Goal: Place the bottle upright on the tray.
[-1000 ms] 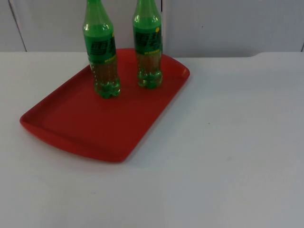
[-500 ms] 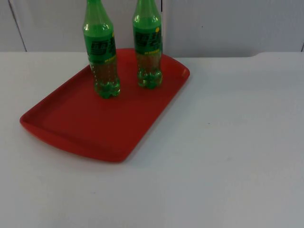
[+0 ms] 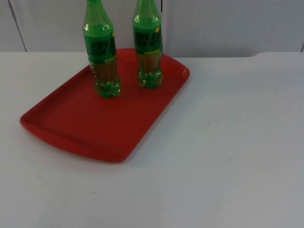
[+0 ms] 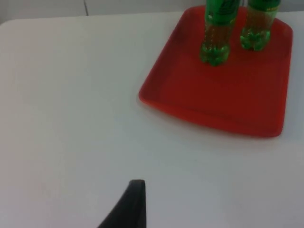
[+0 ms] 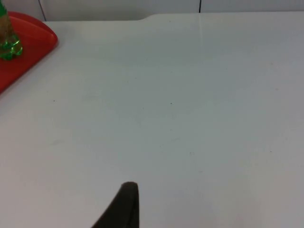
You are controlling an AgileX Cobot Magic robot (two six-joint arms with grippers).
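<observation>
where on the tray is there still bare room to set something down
The near half of the red tray, from the two bottles to its near rim, is bare. The far end is crowded: left bottle and right bottle stand there, apart.

Two green bottles (image 4: 216,33) (image 4: 258,23) stand upright, close together, at the far end of the red tray (image 4: 228,102). The tray lies flat on the white table (image 4: 71,104), and one black fingertip (image 4: 130,206) hangs over bare tabletop, well apart from it.

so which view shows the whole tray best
The top view: the whole red tray lies in frame, both green bottles upright at its far end. The left wrist view crops the bottles; the right wrist view catches one corner.
</observation>
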